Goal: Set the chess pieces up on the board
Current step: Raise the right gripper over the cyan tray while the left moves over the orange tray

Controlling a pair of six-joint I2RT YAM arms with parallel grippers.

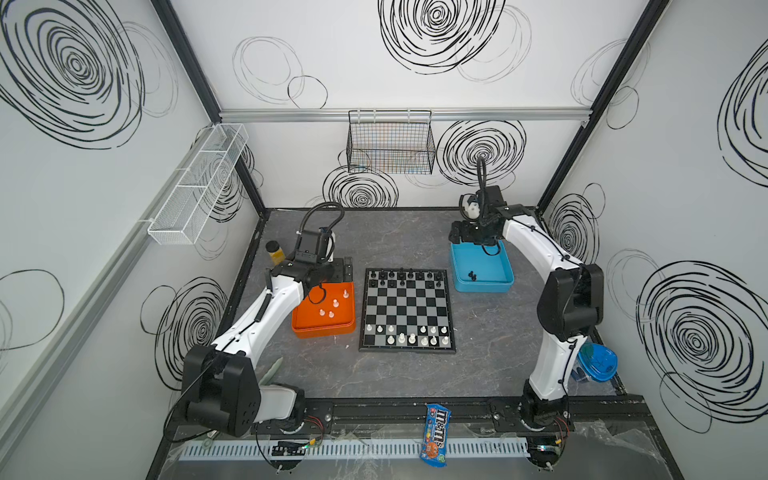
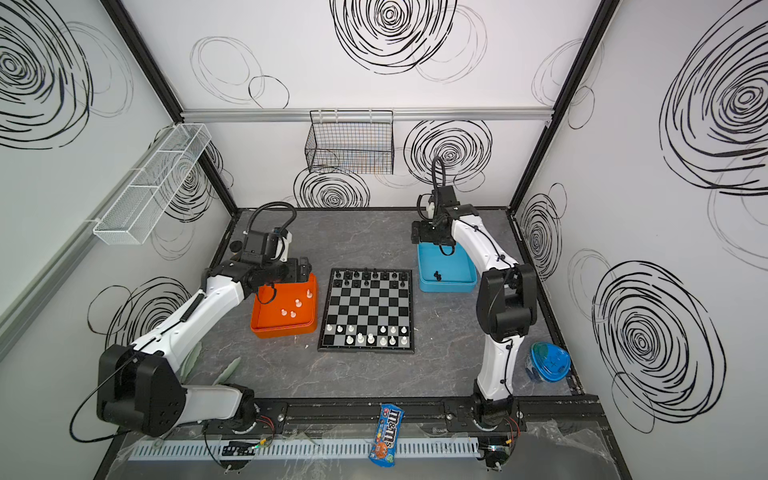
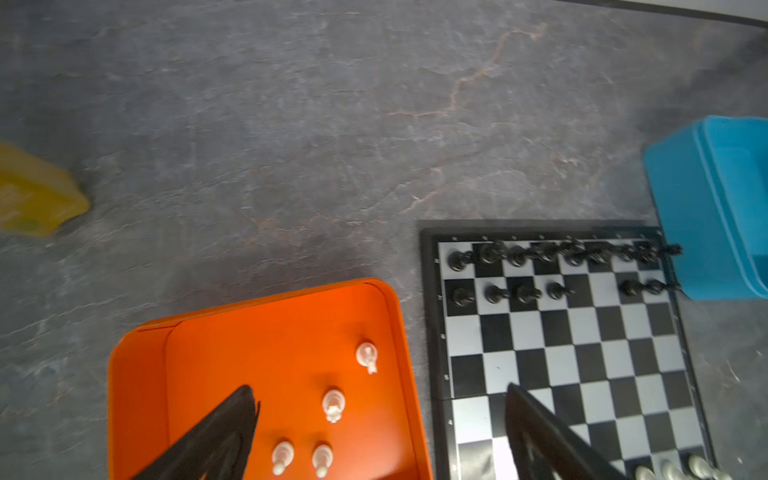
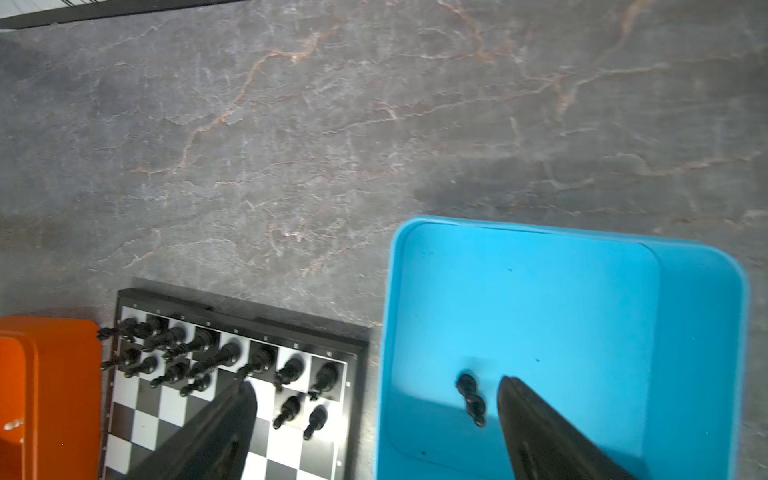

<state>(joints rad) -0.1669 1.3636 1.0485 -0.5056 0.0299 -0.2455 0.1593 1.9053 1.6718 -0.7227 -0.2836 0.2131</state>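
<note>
The board [image 1: 407,309] lies mid-table, with black chess pieces [image 1: 405,275] on its two far rows and white ones [image 1: 409,334] on its two near rows. Several white pieces [image 3: 333,403] stand in the orange tray [image 3: 137,374] left of the board. Two black pieces [image 4: 471,397] lie in the blue tray [image 4: 702,332] at the board's far right. My left gripper [image 3: 380,390] hangs open, one finger over the orange tray and the other over the board's edge. My right gripper [image 4: 376,382] is open and empty, spanning the board's corner and the blue tray.
A yellow jar [image 1: 275,251] stands behind the left arm. A blue lidded container [image 1: 597,361] sits beside the right arm's base. An m&m's bag [image 1: 435,434] lies on the front rail. A black wire basket [image 1: 390,143] and a white mesh basket [image 1: 199,183] hang on the walls.
</note>
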